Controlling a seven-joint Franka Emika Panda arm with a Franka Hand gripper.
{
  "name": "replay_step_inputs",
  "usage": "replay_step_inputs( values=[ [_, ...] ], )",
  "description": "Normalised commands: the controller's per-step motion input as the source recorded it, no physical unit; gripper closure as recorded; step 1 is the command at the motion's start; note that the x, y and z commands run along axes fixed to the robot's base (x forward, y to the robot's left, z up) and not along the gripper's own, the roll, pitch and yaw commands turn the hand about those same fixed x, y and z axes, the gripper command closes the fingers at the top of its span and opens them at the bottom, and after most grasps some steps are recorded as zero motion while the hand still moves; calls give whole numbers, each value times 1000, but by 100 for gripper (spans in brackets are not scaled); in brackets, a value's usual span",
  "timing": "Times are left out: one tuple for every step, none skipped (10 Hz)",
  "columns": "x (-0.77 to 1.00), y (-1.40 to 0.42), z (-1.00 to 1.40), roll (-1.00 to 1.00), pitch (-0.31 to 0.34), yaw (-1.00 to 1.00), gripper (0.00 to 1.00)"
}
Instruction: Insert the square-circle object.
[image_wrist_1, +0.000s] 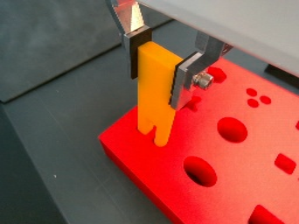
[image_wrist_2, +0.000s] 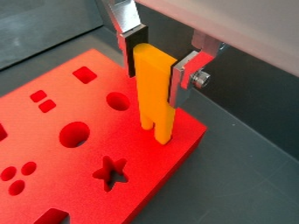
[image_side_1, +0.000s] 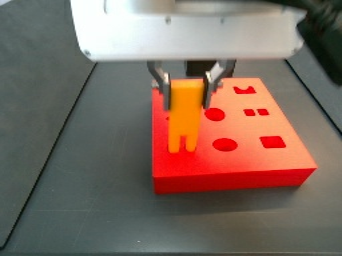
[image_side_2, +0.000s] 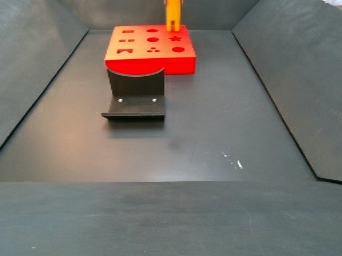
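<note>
Square-circle object (image_wrist_1: 156, 92) clamped in claw (image_wrist_1: 162, 68) over red block (image_wrist_1: 222, 153).

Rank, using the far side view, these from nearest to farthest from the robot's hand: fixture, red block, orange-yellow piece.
1. Orange-yellow piece: gripped in the hand, at the back.
2. Red block: directly beneath the piece.
3. Fixture: on the floor in front of the block.

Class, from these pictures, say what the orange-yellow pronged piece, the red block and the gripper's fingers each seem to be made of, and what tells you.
The square-circle object, held upright in the gripper over the red block: probably plastic, uniformly coloured, smooth, matte. Red block: likely plastic too, uniform red with a slight sheen and cleanly cut shaped holes. Fingers: apparently metal, bright silver plates with dark, possibly rubber, pads.
</note>
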Motion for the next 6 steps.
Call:
replay_step_inputs(
  values=[
    [269,-89,-980,40,-123,-171,100],
    [326,-71,-946,51,-124,-186,100],
    [451,0,-923,90,-90,-237,100],
    [217,0,-734,217,-33,-189,100],
    [0,-14,0,21,0,0,100],
    [0,0,0,0,0,0,100]
  ],
)
